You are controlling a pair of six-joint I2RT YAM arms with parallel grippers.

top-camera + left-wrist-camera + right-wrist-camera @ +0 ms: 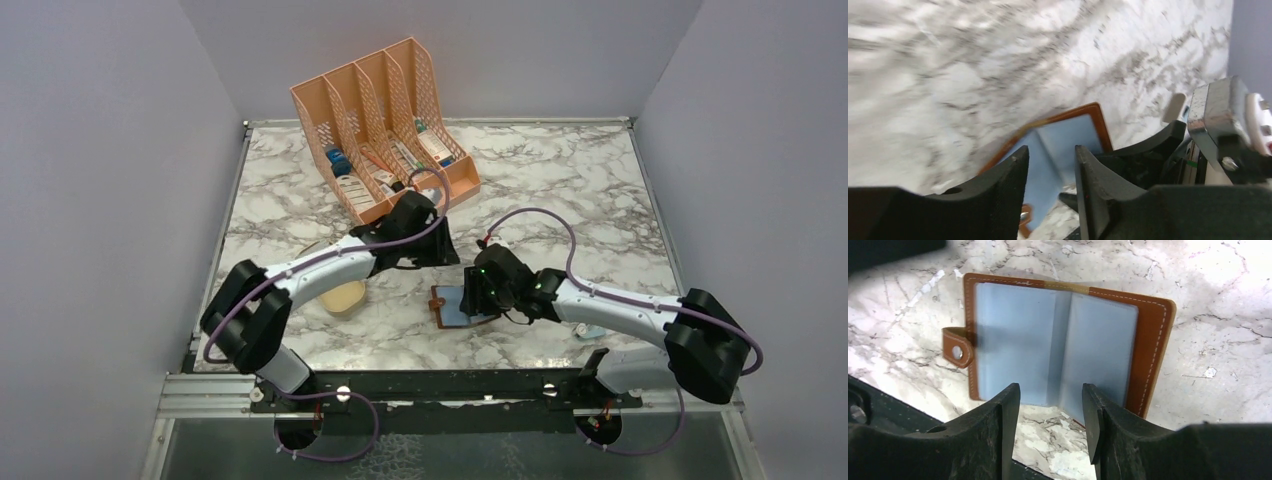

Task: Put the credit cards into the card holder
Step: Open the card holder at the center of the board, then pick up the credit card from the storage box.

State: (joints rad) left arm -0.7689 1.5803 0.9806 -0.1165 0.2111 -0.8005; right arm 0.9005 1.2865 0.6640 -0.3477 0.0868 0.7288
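Top view: the card holder point(458, 305) lies opened flat on the marble worktop point(560, 190), near the front edge and between the two arms. The right claw point(490, 285) hangs over its right part. The left claw point(428, 242) sits just behind and to the left, apart from it. Judgement: the holder is spread open so a pocket mouth can be reached, one arm steadying while the other feeds. A tan round dish point(345, 298) lies on the worktop partly under the left forearm, well outside the holder. A pale sliver point(590, 330) beside the right forearm may be a card but is too hidden to confirm. The peach slotted organizer point(385, 125) stands at the back, out of the way. Left wrist view: the left claw point(1050, 165) is spread with nothing between its fingers. Through the gap show the holder's blue-grey inner leaves point(1068, 135) and brown border. The right arm's head crowds in from the right, so the two are near each other, a likely clash if both descend. Right wrist view: the right claw point(1050, 405) is spread and empty, hovering above the holder's near edge. The snap tab point(955, 347) juts from the left side, and a clear leaf along the far edge looks raised, though blurred. Neither claw carries a card, so one must be fetched first.
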